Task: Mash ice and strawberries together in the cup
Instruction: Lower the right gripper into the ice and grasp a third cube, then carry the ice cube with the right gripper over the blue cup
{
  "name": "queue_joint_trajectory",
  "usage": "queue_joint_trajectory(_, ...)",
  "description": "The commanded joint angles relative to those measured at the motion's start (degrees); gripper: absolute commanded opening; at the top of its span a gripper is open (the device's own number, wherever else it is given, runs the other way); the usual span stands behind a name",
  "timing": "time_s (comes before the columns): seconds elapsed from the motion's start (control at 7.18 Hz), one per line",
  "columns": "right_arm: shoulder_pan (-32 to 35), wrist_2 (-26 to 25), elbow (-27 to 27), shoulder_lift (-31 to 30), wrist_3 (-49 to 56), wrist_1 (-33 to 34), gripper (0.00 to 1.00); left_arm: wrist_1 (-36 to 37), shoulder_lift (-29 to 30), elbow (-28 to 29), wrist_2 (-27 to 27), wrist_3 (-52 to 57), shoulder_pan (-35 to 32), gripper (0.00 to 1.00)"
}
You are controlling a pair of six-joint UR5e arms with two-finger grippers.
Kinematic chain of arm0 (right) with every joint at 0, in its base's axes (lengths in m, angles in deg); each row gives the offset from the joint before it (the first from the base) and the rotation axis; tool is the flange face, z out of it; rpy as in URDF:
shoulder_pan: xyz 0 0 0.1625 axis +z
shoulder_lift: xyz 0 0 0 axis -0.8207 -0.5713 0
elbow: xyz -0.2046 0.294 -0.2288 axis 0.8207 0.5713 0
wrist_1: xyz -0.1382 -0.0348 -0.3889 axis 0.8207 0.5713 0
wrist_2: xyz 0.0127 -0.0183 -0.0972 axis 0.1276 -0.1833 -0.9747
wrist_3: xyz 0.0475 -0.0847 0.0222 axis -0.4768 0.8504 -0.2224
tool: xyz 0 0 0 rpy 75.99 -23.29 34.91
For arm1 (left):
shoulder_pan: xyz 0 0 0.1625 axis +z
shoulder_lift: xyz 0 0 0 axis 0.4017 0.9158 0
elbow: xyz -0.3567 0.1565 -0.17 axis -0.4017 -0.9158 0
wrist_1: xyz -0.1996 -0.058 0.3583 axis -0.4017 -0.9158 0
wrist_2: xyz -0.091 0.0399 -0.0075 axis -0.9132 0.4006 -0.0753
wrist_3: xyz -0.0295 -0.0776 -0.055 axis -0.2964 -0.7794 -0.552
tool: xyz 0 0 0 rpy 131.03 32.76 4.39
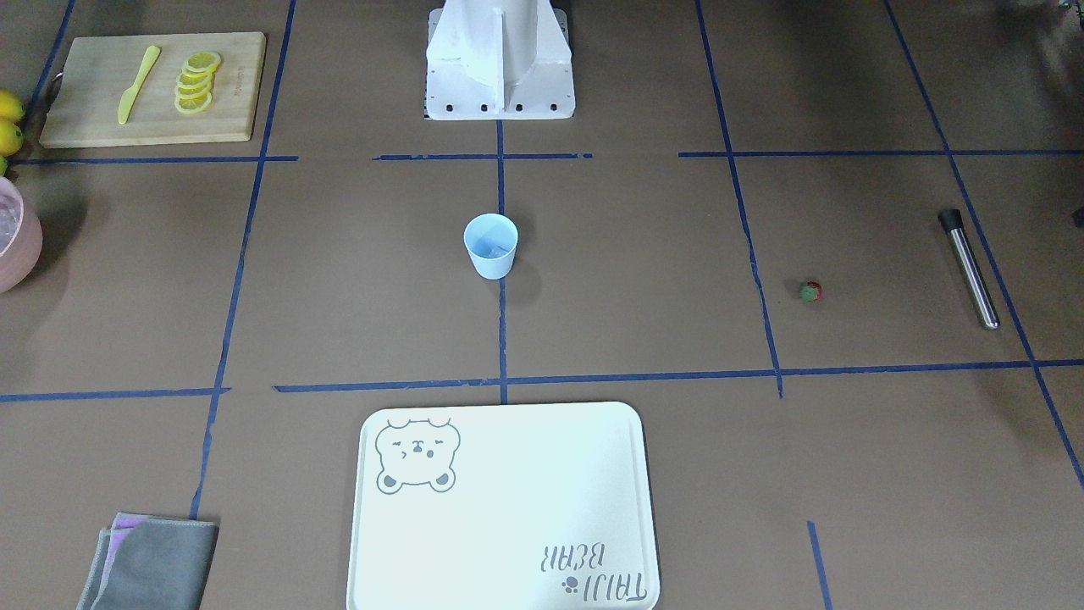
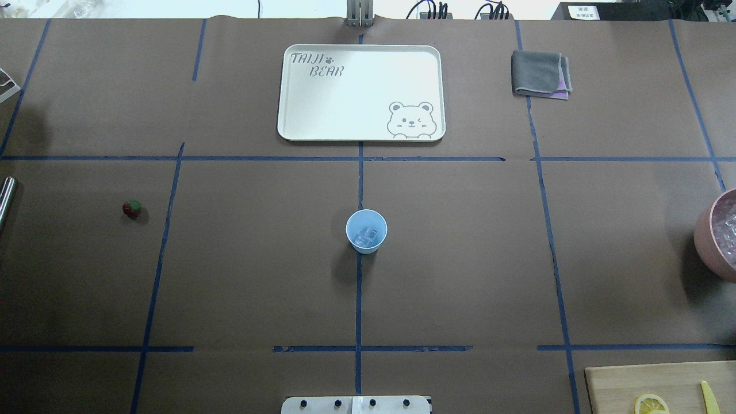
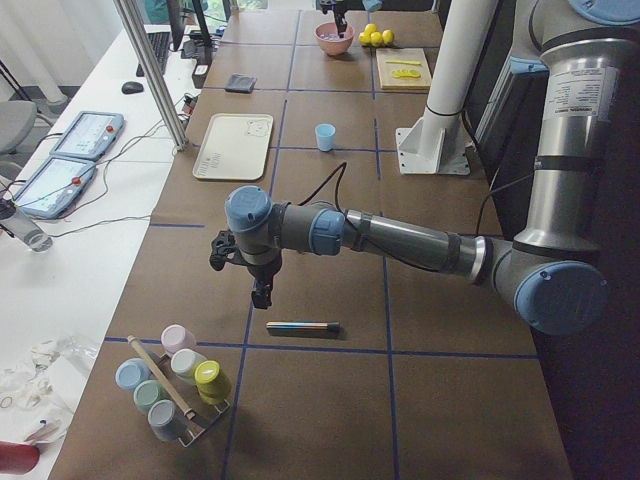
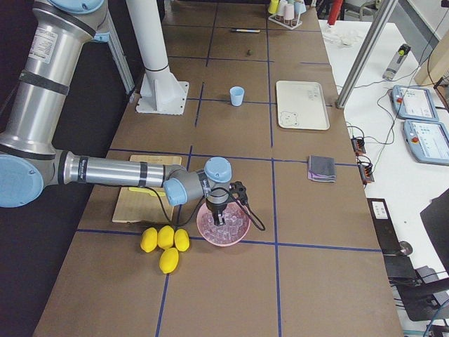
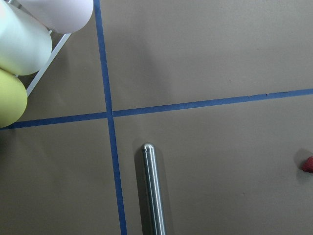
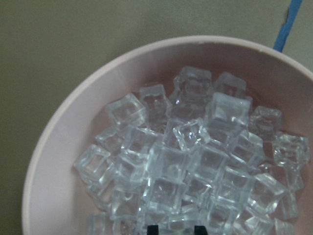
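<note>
Right gripper [image 6: 176,228] closed on ice [image 6: 195,161], well off the cup [image 2: 366,231] — slick, hard cubes, pinch flat faces; left gripper [image 3: 262,295] — can't tell.

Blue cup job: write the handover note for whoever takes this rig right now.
Left gripper: above the steel muddler; whether it is open or shut cannot be told.
Right gripper: closed on an ice cube, over the pink bowl heaped with ice.
Blue cup: upright at table centre, with a few cubes inside.
Strawberry: on the table on the robot's left, near the muddler.
Done: some ice is in the cup.
Left: strawberry into the cup, muddler picked up, mashing.
</note>
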Motion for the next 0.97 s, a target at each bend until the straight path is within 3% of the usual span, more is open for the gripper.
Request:
queue_joint_trajectory(0.0,3.2,4.7,-4.0,0.3,0.1,1.7,0.0,0.0,-0.1,0.0,0.0,0.0,0.0,1.0)
queue_joint_trajectory(0.28,5.6,5.4,-12.6,2.9,0.0,10.2,0.0,0.0,-0.1,0.1,0.0,0.0,0.0,1.0)
queue_joint_trajectory(0.42,6.1,5.4,-15.0,11.1,-0.5,20.3,0.0,0.0,-0.2,0.1,0.0,0.0,0.0,1.0)
queue_joint_trajectory(0.7,3.8,5.3,-14.8,29.3,-2.6,37.5,0.0,0.0,-0.3,0.2,0.0,0.0,0.0,1.0)
queue_joint_trajectory(0.84,-2.1,5.0,-14.2,36.9,-11.7,40.0,0.0,0.0,-0.3,0.4,0.0,0.1,0.0,1.0)
